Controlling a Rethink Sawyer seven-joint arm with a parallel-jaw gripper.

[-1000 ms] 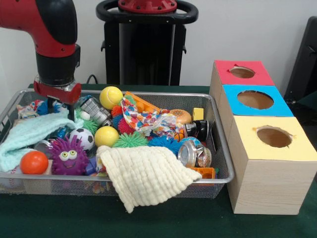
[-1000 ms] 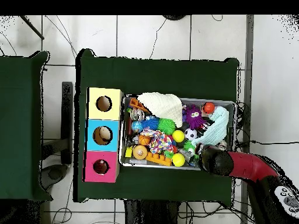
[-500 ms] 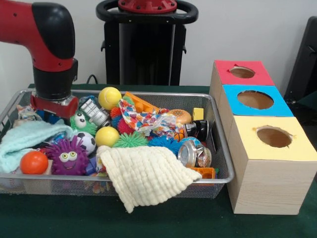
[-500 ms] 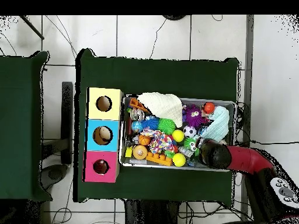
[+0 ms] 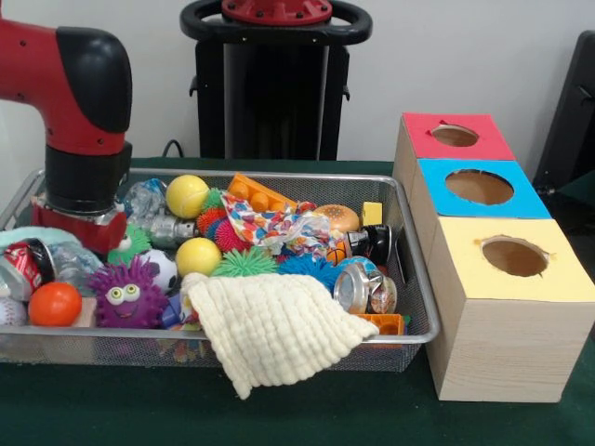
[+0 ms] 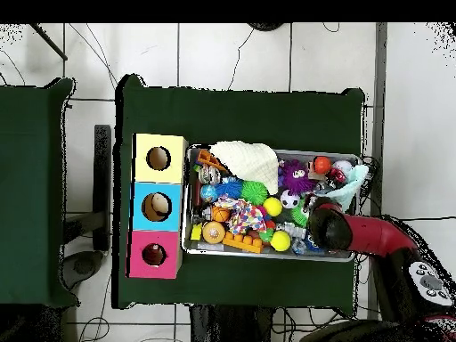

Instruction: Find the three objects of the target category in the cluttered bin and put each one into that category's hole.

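A wire bin (image 5: 307,176) holds mixed clutter. It contains two yellow balls (image 5: 187,196) (image 5: 199,255), an orange ball (image 5: 54,304), a small soccer ball (image 5: 164,268), a purple spiky toy (image 5: 124,293), a crushed silver can (image 5: 364,286) and a red can (image 5: 23,265). A cream cloth (image 5: 270,330) hangs over the front rim. My gripper (image 5: 79,228) is low in the bin's left end, beside the red can and a clear crumpled bottle (image 5: 144,197); its tips are hidden. In the overhead view the gripper (image 6: 325,223) sits at the bin's right end.
Three boxes with round holes stand in a row beside the bin: red (image 5: 456,137), blue (image 5: 479,186), yellow (image 5: 514,255). A mint cloth (image 6: 356,183) is bunched against the bin's end wall. A patterned cloth (image 5: 279,223) and orange bricks (image 5: 260,193) lie mid-bin.
The arm moved down and toward the bin's end, pushing the mint cloth aside. The red can and a clear bottle came into sight. The far yellow ball shifted a little.
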